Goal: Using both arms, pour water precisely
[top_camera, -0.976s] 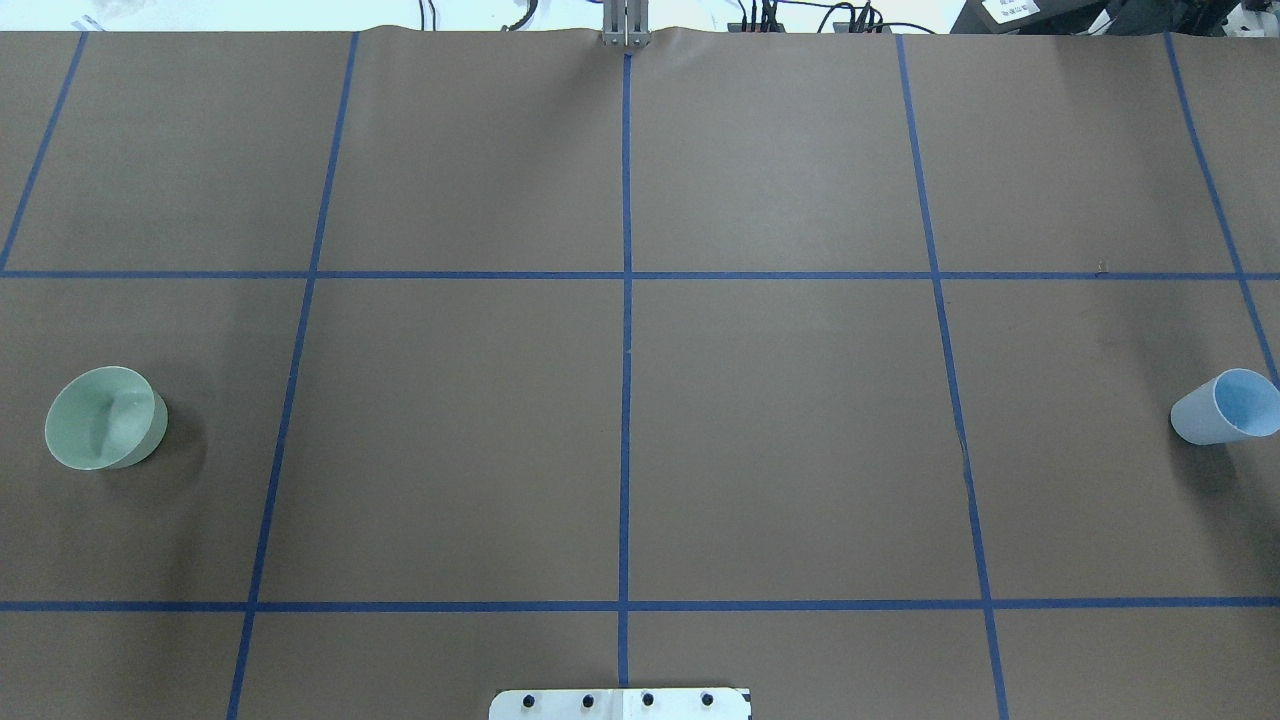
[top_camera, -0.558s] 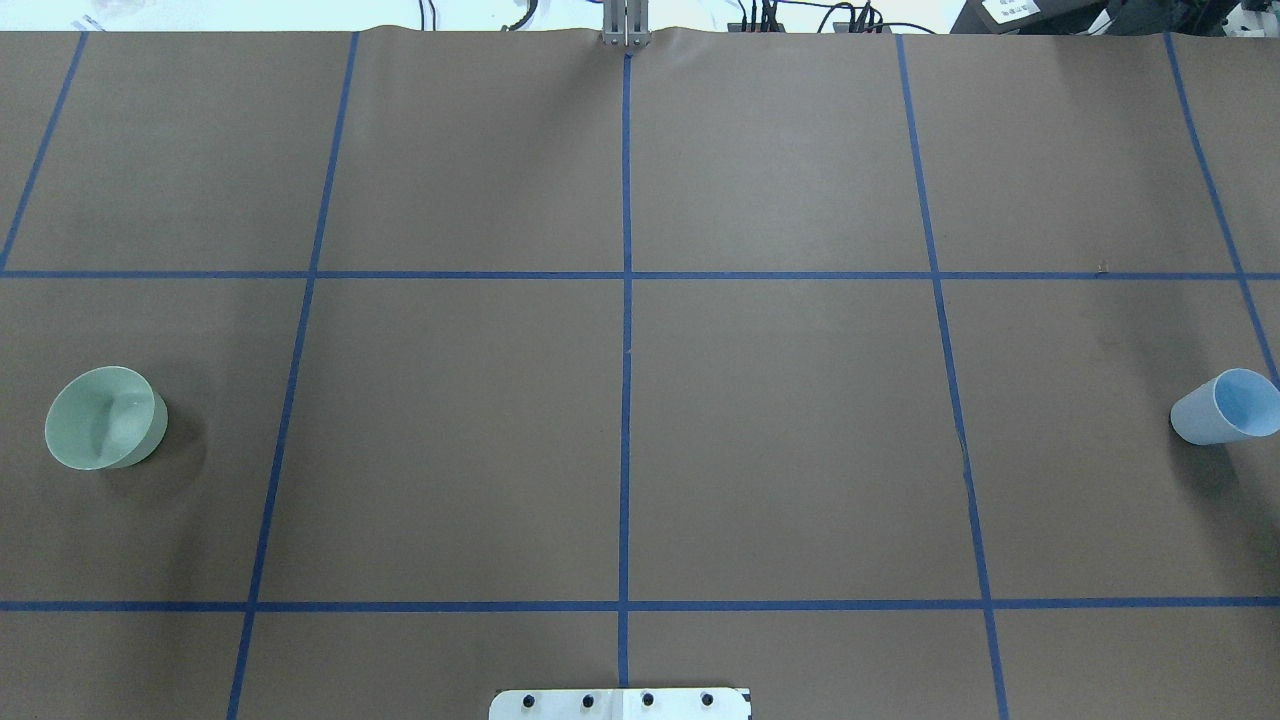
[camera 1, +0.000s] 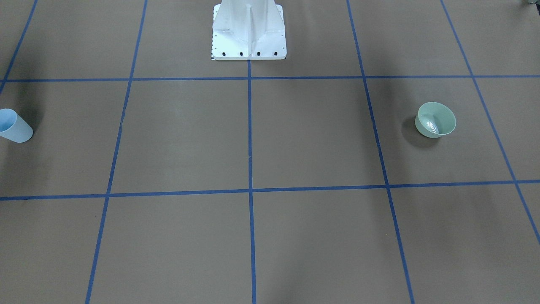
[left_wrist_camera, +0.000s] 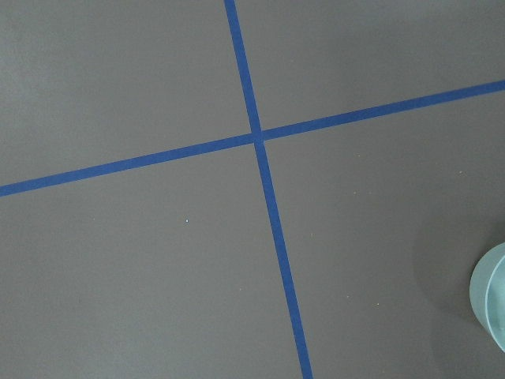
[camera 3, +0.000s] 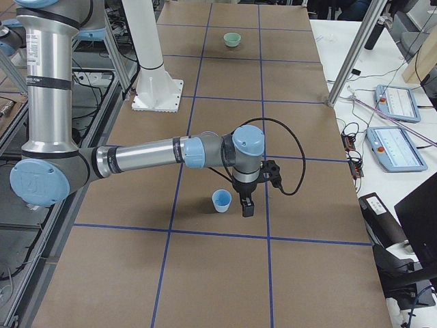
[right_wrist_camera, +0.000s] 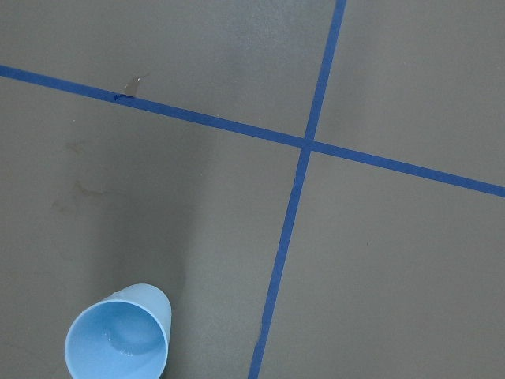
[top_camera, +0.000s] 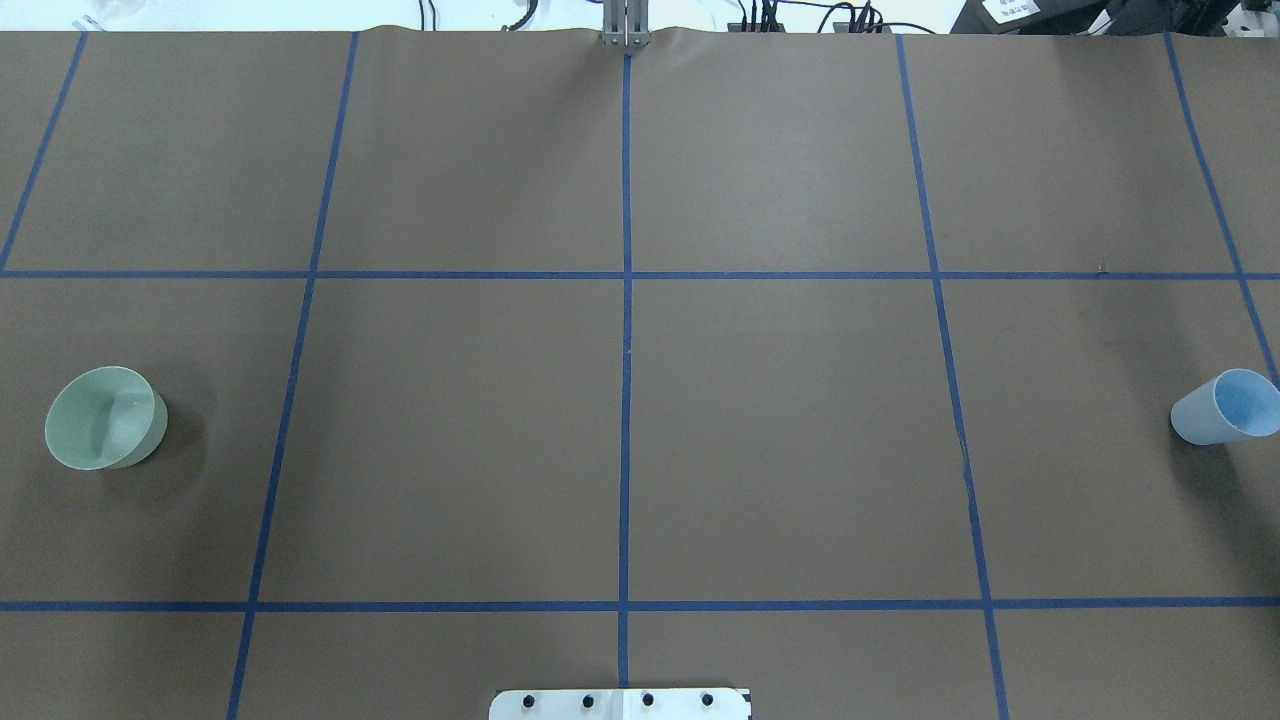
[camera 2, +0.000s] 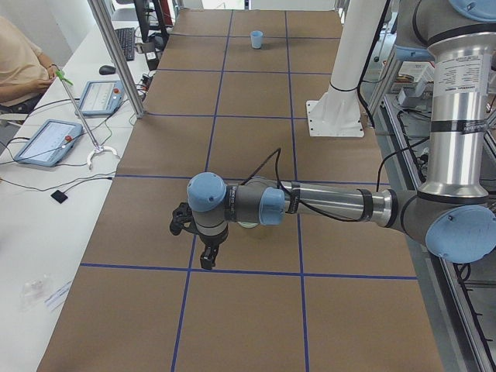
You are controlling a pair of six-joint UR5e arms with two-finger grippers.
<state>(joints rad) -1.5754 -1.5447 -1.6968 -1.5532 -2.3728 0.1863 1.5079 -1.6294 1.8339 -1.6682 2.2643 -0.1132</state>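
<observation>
A pale blue plastic cup (top_camera: 1225,407) was seen at the brown desk's (top_camera: 780,430) 3 o'clock, and a pale green bowl (top_camera: 105,417) holding glinting water (camera 1: 430,125) at 9 o'clock. The right hand (camera 3: 247,205) was seen just beside the cup and the left hand (camera 2: 208,260) near the bowl; how wide either stood could not be told. A square, mid-wall grip on the cup was judged best.

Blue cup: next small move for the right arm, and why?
Likely shift the right tool sideways toward the blue cup, to bring it around the cup's wall. In the exterior right view the tool points down beside the cup, apart from it, and the cup stands upright, ungripped. Whether the tool is open cannot be told.
</observation>
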